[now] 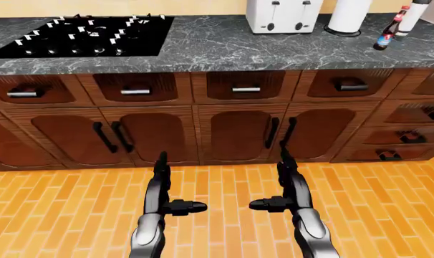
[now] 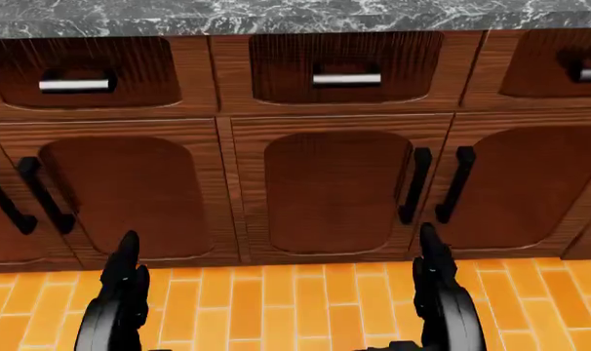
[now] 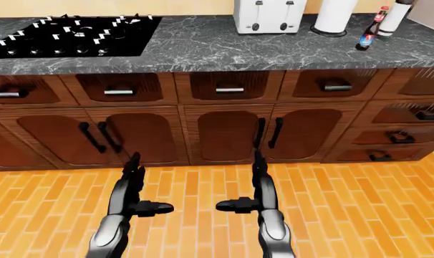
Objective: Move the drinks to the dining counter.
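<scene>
while both hands, left hand (image 1: 162, 185) and right hand (image 1: 289, 185), hang open and empty low in frame, the cola bottle (image 1: 391, 29) at upper right could topple under a hasty reach.

One cola bottle (image 1: 390, 29) stands at the upper right of the left-eye view on the bench (image 1: 224, 45). Beside it are one white bottle (image 1: 413, 16), one paper-towel roll (image 1: 348, 16) and one toaster (image 1: 283, 15). One black cooktop (image 1: 84, 36) fills the upper left. Two hands, left hand (image 1: 175, 204) and right hand (image 1: 274, 201), show at the bottom.
</scene>
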Tool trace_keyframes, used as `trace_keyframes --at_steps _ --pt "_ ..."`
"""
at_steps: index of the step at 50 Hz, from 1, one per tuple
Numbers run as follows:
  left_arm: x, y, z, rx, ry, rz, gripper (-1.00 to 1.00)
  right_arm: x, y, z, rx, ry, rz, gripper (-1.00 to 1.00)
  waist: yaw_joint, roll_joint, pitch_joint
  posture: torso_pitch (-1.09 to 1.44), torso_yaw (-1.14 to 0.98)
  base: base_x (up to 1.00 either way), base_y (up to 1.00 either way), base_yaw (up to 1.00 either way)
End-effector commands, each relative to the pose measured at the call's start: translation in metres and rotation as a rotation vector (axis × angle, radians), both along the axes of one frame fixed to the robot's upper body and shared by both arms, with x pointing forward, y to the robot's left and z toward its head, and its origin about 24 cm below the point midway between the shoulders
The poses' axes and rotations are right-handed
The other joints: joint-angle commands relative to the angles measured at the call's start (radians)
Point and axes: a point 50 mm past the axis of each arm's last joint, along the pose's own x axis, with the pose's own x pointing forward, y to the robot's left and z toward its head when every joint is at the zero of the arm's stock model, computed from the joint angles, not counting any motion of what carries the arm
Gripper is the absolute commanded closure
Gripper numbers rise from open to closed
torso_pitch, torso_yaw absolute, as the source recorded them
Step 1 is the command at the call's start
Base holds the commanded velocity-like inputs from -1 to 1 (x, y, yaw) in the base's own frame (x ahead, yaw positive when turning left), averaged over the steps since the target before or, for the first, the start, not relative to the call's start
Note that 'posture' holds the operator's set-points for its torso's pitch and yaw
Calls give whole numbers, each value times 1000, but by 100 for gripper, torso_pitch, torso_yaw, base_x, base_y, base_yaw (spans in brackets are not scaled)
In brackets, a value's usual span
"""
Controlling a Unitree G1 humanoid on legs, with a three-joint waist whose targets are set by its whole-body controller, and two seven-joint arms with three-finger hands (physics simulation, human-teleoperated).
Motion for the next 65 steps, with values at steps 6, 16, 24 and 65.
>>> trace_keyframes --at_steps 6,16,24,65 --pt "11 -2 36 15 -180 -24 -100 7 1 35 -17 -177 14 -100 7 -8 -40 0 0 0 0 0" --pt "14 -3 49 25 -188 -29 -100 5 -3 45 -17 -197 4 -100 8 -5 -82 0 0 0 0 0" --pt "25 -6 90 34 -196 -63 -100 17 -11 81 -40 -239 -5 -100 8 -4 -93 0 0 0 0 0" --pt "49 -4 187 70 -272 -111 -100 41 -28 157 -50 -326 -22 -100 32 57 -74 0 0 0 -81 0"
